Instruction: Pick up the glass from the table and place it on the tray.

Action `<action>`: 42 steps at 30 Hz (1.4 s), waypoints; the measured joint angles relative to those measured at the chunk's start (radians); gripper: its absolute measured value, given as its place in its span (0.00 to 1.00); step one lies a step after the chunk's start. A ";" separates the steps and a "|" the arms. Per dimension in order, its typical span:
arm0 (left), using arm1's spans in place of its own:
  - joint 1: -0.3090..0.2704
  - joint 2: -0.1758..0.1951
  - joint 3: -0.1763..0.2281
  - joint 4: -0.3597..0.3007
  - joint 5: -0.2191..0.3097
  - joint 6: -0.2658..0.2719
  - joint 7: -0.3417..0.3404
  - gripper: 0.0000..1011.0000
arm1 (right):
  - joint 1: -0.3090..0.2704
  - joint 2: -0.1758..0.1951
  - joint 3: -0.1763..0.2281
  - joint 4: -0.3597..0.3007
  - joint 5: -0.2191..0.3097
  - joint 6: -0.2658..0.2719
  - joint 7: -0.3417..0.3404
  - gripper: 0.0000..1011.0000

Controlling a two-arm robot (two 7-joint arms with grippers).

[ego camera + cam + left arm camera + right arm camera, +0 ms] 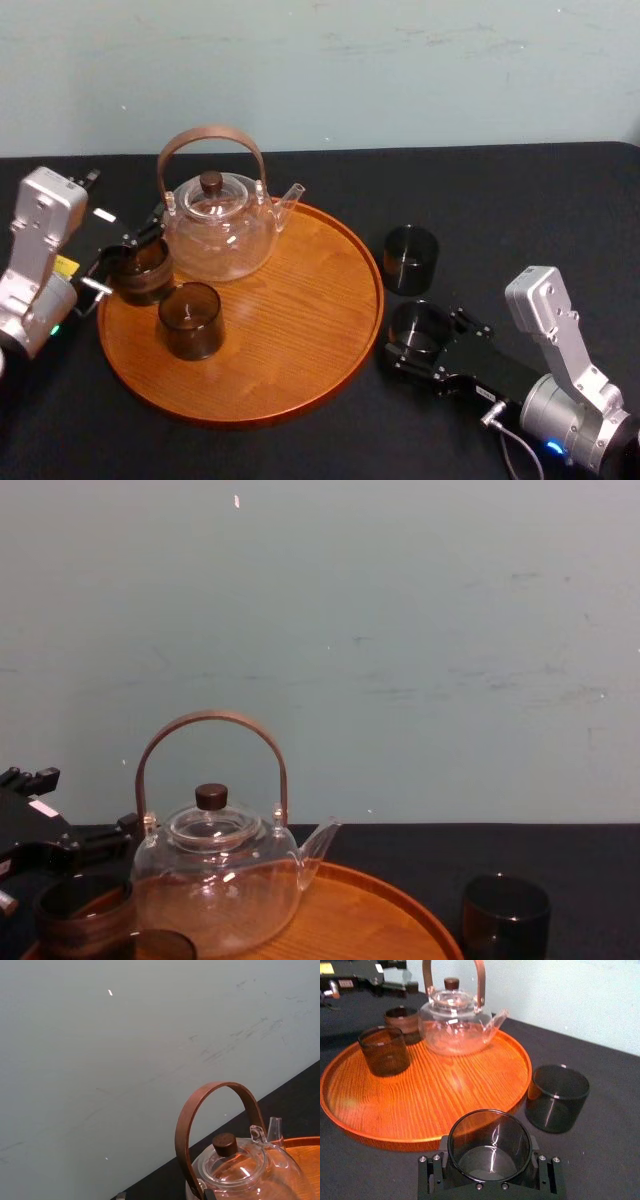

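A dark smoky glass (pixel 420 328) (pixel 490 1146) stands on the black table (pixel 520 200) just right of the tray's rim. My right gripper (pixel 418 340) (pixel 490 1165) is shut on it, one finger against each side. A second glass (pixel 411 259) (pixel 556 1097) (pixel 505 912) stands free on the table a little farther back. The round orange-brown wooden tray (pixel 300 340) (pixel 445 1095) carries two more glasses, one (pixel 190 320) (pixel 384 1051) near its front left and one (pixel 140 270) (pixel 402 1017) at its left edge. My left gripper (pixel 125 255) hangs open, higher than that left-edge glass.
A clear glass teapot (pixel 218 225) (pixel 455 1022) (pixel 215 880) (pixel 240 1165) with an arched brown handle stands at the back of the tray. The tray's middle and right half are bare wood. A pale wall closes off the back of the table.
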 joint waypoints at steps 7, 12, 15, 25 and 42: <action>0.000 0.000 0.000 0.000 0.000 0.000 0.000 0.99 | 0.009 0.002 -0.009 -0.035 0.005 -0.009 0.008 0.89; 0.000 0.000 0.000 0.000 0.000 0.000 0.000 0.99 | 0.036 -0.004 -0.034 -0.053 0.001 -0.008 0.019 0.89; 0.000 0.000 0.000 0.000 0.000 0.000 0.000 0.99 | 0.061 -0.014 -0.059 -0.053 -0.007 -0.005 0.026 0.89; 0.000 0.000 0.000 0.000 0.000 0.000 0.000 0.99 | 0.161 -0.066 -0.140 0.014 -0.035 0.009 0.046 0.89; 0.000 0.000 0.000 0.000 0.000 0.000 0.000 0.99 | 0.228 -0.124 -0.215 0.107 -0.043 0.010 0.062 0.89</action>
